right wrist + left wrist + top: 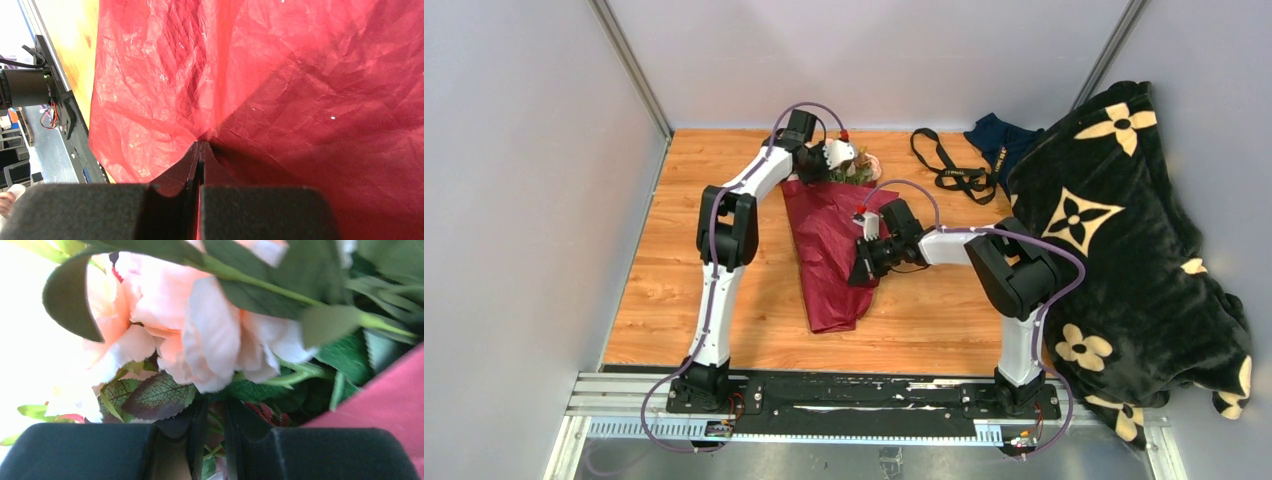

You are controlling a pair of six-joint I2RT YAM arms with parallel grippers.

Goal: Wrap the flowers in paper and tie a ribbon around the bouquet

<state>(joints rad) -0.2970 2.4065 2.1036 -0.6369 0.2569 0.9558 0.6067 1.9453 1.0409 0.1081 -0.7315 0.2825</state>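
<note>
One paper [300, 75], pinched in my closed right gripper [200, 147]; one bunch of flowers [210, 340] just ahead of my left gripper [215, 412], grip unclear.

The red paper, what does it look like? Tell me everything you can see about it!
The red paper is dark burgundy, thin and very crinkly, and it glows brighter red where light shines through it in the right wrist view. It lies on the wooden table, folded over into a long shape that is wider at the far end and narrows toward the arms. The flowers poke out of its far end. The right pincer is shut on a pinched fold near its middle.
</note>
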